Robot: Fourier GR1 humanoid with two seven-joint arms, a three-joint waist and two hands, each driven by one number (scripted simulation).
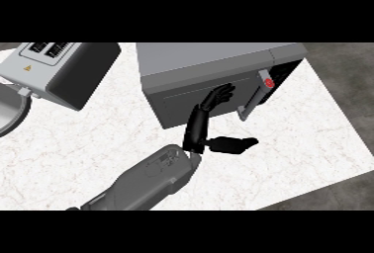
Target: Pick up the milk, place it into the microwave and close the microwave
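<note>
Left hand (208,111) reaches over the white counter (87,148), fingers straight, fingertips touching the grey microwave (219,64) door, which looks nearly closed. Milk cannot be seen. Toaster (62,69) sits at far left.

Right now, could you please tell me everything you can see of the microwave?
The microwave is a grey box with a darker front door, a pale handle and a red button at its right. It sits on the white marble counter, door nearly shut. One hand, fingers straight, presses on the door.
</note>
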